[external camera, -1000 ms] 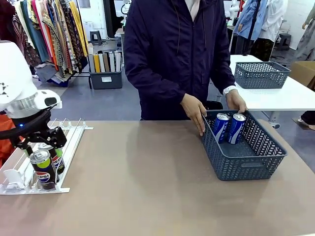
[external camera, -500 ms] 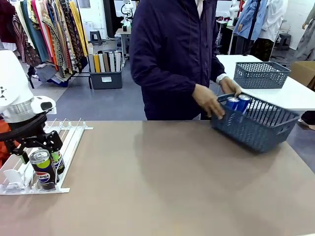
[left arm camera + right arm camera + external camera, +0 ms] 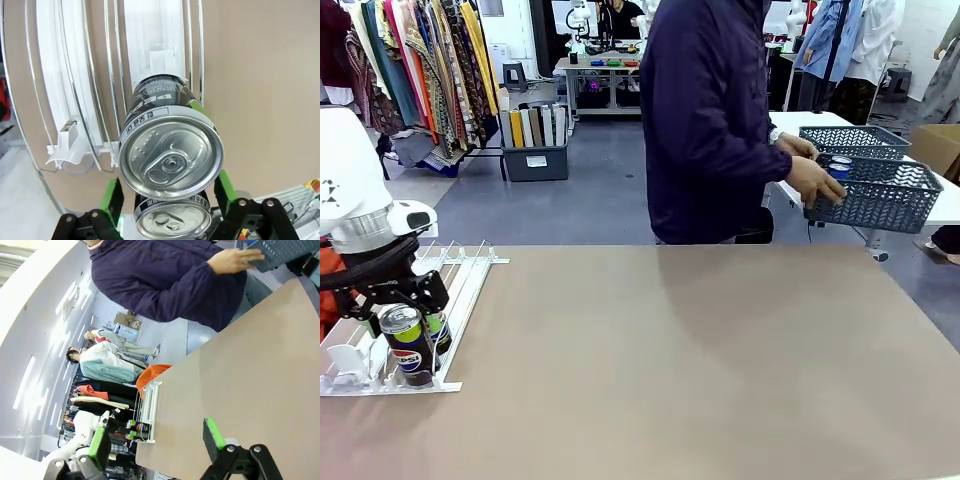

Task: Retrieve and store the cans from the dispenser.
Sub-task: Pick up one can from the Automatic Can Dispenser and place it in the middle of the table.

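Pads [image 3: 111,197] of the left gripper [image 3: 169,194] stood wide apart on either side of a Pepsi can [image 3: 171,157], right at its flanks. Whether they were pressing it or only bracketing it I could not tell. The gripper pointed down over the can's silver top, which made sense, since that left the round sides free for the two pads to clasp. A second Pepsi can [image 3: 172,226] sat just beside the first, so I judged the lift would need to go straight up rather than sweep sideways.

Both cans were at the low end of the dispenser [image 3: 460,285], by its curved stoppers [image 3: 350,365], at the robot's left edge of the desk [image 3: 670,350]. The slope, I supposed, was there to feed cans down to that end for picking.

The right gripper [image 3: 156,440] hung above bare desk well away, its jaws spread wide with nothing between them, apparently kept clear of the work.

Across the desk a person's hand [image 3: 817,180] held the dark grey basket [image 3: 890,200] up off the desk, beside a white table [image 3: 948,205], with at least one blue can [image 3: 838,168] inside. With the basket over there, the storing place was well apart from the dispenser. I reckoned the two Pepsi cans, not yet retrieved, had nowhere near to go.
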{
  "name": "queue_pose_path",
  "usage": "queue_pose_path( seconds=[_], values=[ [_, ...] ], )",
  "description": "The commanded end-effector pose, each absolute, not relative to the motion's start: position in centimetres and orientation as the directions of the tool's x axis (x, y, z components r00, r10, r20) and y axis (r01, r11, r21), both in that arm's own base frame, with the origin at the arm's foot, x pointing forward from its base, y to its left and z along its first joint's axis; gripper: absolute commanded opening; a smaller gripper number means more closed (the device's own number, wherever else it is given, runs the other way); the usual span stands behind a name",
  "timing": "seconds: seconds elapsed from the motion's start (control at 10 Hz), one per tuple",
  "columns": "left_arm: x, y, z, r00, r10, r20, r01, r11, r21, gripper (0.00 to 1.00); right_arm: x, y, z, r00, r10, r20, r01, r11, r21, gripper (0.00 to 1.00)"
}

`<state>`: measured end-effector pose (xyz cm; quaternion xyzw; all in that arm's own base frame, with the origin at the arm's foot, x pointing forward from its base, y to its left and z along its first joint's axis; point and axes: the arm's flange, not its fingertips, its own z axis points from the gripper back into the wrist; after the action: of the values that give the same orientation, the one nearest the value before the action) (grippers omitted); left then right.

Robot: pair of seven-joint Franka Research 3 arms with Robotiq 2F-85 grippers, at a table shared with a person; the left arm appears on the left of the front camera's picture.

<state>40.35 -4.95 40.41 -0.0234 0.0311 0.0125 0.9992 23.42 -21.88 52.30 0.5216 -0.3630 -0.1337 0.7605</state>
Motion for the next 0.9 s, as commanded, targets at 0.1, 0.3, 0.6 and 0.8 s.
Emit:
queue_pose_path(
  seconds=[0.1,0.3,0.6,0.8],
  values=[
    [40.4,-5.2,40.7,0.994,0.045,-0.102,-0.047,0.999,-0.023,0.00,23.7,-21.9,52.5,0.684,-0.583,0.437,-0.211,0.416,0.885,1.00],
    [40.6,-5.4,40.7,0.994,0.042,-0.104,-0.045,0.999,-0.024,0.00,23.7,-21.9,52.5,0.684,-0.583,0.437,-0.211,0.416,0.885,1.00],
    [40.5,-5.6,40.6,0.995,0.032,-0.099,-0.036,0.999,-0.033,0.00,23.7,-21.9,52.5,0.684,-0.583,0.437,-0.211,0.416,0.885,1.00],
    [40.1,-5.4,41.6,0.997,0.027,-0.074,-0.030,0.999,-0.036,0.00,23.7,-21.9,52.5,0.684,-0.583,0.437,-0.211,0.416,0.885,1.00]
  ],
)
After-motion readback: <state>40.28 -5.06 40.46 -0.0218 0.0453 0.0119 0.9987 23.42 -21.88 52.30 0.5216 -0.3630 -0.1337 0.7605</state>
